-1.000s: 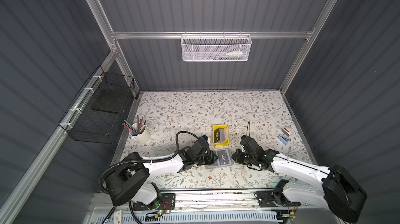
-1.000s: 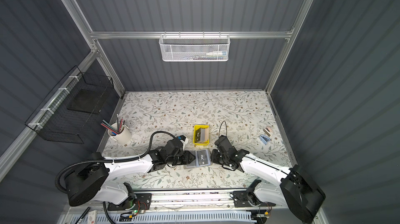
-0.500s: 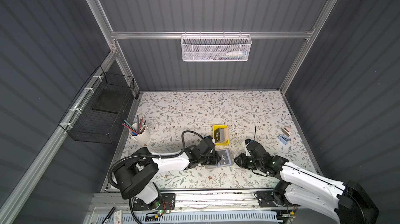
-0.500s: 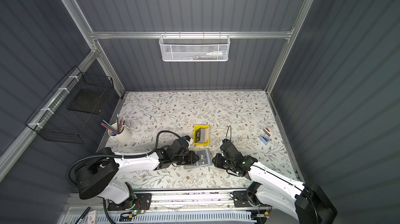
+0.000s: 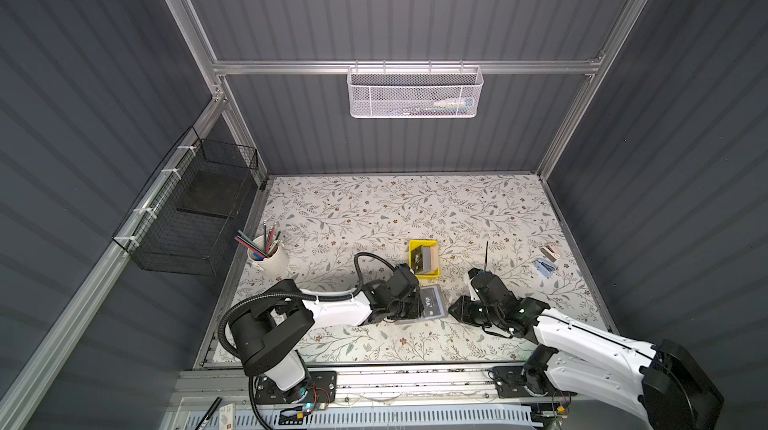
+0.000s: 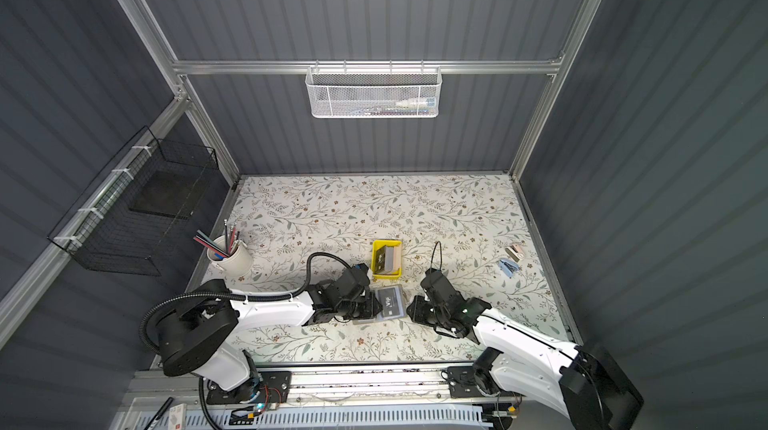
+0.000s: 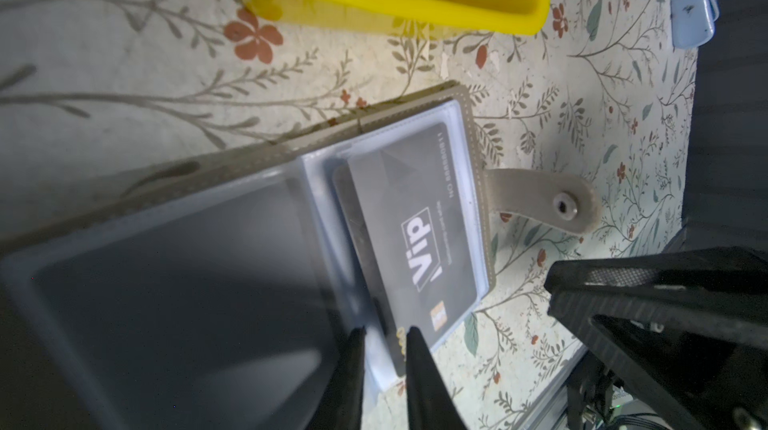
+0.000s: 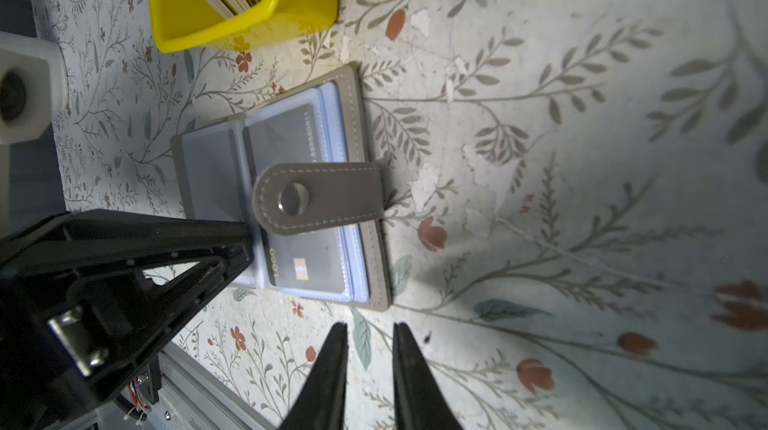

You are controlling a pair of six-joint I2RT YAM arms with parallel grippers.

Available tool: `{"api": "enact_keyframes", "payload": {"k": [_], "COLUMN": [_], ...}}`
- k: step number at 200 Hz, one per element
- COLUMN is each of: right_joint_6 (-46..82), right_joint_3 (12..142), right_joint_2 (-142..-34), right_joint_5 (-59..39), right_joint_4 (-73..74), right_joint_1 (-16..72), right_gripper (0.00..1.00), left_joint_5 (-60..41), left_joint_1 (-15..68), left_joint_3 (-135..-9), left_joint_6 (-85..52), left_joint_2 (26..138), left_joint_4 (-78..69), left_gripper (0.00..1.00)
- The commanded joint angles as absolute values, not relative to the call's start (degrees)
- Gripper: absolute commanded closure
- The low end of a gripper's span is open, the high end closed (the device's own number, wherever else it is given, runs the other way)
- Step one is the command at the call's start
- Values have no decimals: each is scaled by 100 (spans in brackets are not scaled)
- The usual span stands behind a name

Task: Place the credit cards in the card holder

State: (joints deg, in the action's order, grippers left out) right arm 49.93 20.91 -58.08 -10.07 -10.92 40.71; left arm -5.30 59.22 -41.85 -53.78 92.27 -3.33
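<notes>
Flowery white table (image 5: 374,216) | flat grey leather card holder (image 8: 332,199) lies open just beside yellow plastic tray (image 8: 249,29) | thin black Vip card (image 7: 415,236) looks almost inside its see-through sleeve | left gripper (image 7: 384,334) jaws close around card's end, cannot tell if pinching | right gripper (image 8: 365,332) jaws a little apart, empty, farther from tray than holder | tip: push slow and straight, keep holder still

Both arms wear white shells between black joint housings. The left arm (image 5: 336,307) trails a black corrugated cable (image 5: 360,262), the right arm (image 5: 582,336) a thin black wire (image 5: 486,251). The left gripper (image 7: 384,336) and right gripper (image 8: 368,330) end in slim, black, tapering fingers (image 8: 332,365).
</notes>
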Motion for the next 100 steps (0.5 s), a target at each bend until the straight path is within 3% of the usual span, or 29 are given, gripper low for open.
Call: {"api": "enact_keyframes", "payload": {"k": [1, 100], "right_joint_6": [4947, 4930], "right_joint_3": [2127, 2210], "right_joint_2": [-5864, -6185], "right_joint_5": [-1063, -1229], "right_joint_4": [-1008, -743], "right_joint_1": [4097, 4123], "right_gripper": [77, 77], "left_joint_5": [-448, -421], "left_joint_1": [5961, 5968], "left_joint_3": [-4373, -4383], "left_joint_6": [-5466, -5577], "left_joint_2": [9387, 9518], "left_joint_4": [-176, -179], "left_gripper": [80, 87]}}
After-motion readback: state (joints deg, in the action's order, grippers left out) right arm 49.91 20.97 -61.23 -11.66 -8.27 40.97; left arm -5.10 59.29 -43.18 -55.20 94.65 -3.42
